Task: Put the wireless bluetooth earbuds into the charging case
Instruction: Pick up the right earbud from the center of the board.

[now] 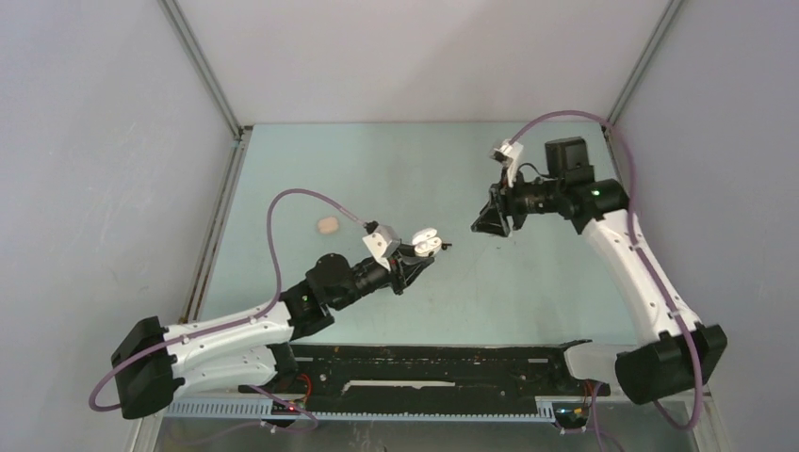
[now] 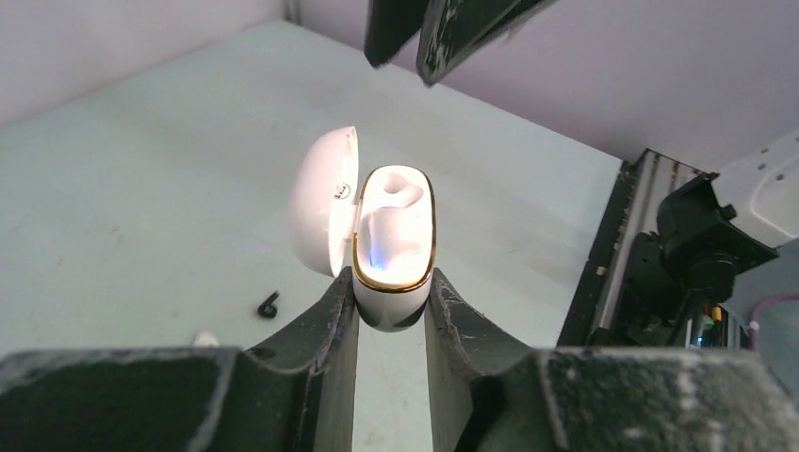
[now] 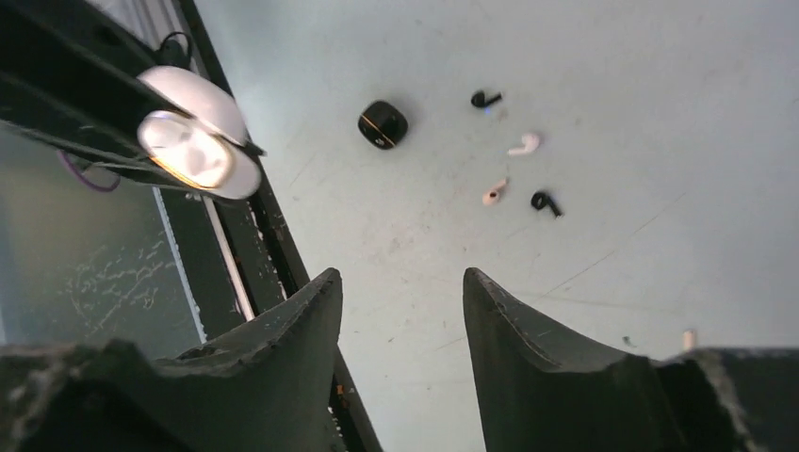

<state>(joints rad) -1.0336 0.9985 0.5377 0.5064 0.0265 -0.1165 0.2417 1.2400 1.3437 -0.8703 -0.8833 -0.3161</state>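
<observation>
My left tool [image 2: 391,287] clamps the open charging case [image 2: 394,226] aloft; my right tool [image 3: 400,278] hangs empty, jaws apart. The earbuds [image 3: 524,143] lie scattered on the surface [image 3: 660,94], so tiny a pinch could flick one away

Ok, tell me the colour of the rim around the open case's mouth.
Gold, a thin rim on the white case. Left wrist view shows it best.

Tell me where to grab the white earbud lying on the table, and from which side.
Probably the bulbous head of the white earbud, from straight above. It lies flat on the table, and its thin stem offers little to pinch.
</observation>
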